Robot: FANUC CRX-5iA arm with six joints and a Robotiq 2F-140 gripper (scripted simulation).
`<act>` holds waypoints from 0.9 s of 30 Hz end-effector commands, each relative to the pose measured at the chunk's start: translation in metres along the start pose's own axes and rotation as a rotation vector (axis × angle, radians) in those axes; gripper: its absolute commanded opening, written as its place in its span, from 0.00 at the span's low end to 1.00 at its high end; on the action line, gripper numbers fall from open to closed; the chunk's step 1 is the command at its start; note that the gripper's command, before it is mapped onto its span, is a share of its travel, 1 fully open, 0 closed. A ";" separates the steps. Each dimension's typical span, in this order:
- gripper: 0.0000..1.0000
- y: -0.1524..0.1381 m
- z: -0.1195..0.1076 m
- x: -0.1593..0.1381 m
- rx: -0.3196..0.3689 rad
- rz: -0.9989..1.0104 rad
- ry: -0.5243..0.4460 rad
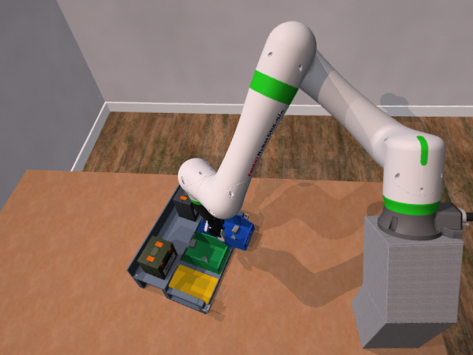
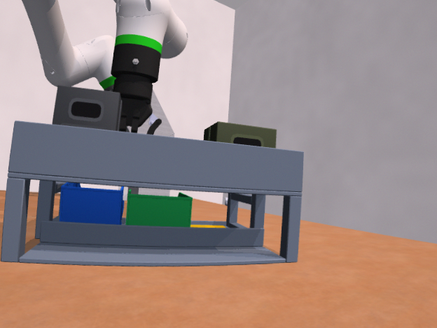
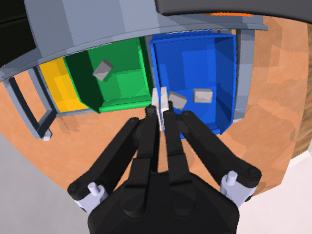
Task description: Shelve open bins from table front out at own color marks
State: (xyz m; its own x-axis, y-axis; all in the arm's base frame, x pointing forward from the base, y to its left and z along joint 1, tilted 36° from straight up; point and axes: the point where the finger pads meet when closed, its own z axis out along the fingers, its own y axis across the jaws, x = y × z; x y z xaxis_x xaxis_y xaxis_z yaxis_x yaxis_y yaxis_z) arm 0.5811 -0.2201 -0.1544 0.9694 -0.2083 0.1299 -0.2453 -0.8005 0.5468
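The blue bin [image 3: 196, 87] is in the shelf's lower row, at the end next to the green bin [image 3: 119, 74], with two grey parts inside. My gripper [image 3: 160, 96] reaches down from above and is shut on the blue bin's side wall, the one nearest the green bin. In the top view the blue bin [image 1: 239, 230] reaches farther out at the front than the green bin [image 1: 207, 252], and the arm hides most of my gripper [image 1: 214, 228]. From the rear, the blue bin [image 2: 91, 203] and the green bin [image 2: 158, 209] stand side by side under the board. The green bin holds one grey part.
The grey shelf [image 2: 153, 193] has a yellow-marked place [image 1: 193, 281] with no bin in it beside the green bin. A dark grey box [image 1: 185, 206] and an olive box [image 1: 157, 256] stand on the top board, the dark one close to my wrist. The robot's pedestal [image 1: 410, 284] is at the right.
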 end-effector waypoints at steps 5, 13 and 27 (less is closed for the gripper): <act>0.00 0.000 0.000 0.003 0.000 0.000 0.004; 0.00 0.000 0.000 0.005 0.000 0.000 0.007; 0.00 0.000 0.000 0.005 0.000 0.000 0.007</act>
State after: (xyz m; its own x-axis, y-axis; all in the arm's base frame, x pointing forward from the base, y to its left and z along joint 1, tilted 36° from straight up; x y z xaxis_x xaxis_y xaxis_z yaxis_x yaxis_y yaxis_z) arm 0.5861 -0.2211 -0.1536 0.9694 -0.2043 0.1358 -0.2454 -0.8005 0.5469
